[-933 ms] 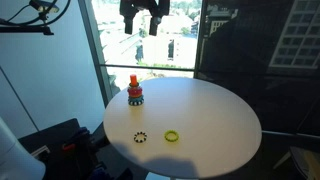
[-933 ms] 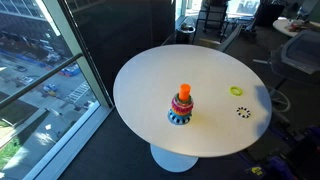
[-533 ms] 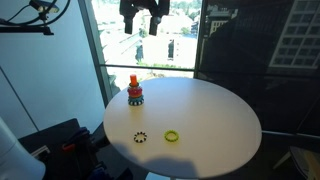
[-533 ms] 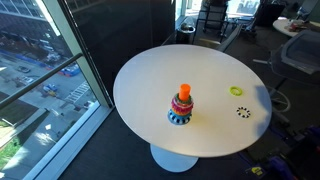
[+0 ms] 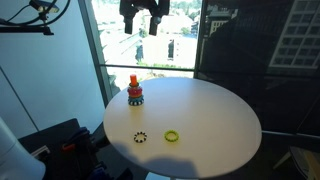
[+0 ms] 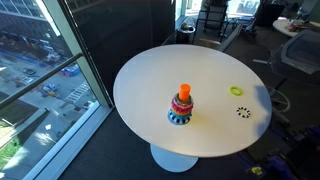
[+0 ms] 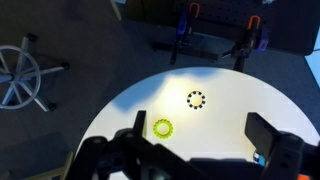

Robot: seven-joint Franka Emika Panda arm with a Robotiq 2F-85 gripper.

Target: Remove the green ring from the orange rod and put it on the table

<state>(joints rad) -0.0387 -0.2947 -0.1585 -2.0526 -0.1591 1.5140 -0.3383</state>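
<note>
My gripper [image 5: 143,29] hangs high, jaws spread, holding nothing. The green ring [image 5: 135,98] sits on the upright orange rod, well below me near the table [image 5: 210,115] edge, so I'd judge a descent along its vertical axis

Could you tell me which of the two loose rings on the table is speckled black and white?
The speckled ring; its neighbour, the yellow-green ring, is one plain colour.
</note>
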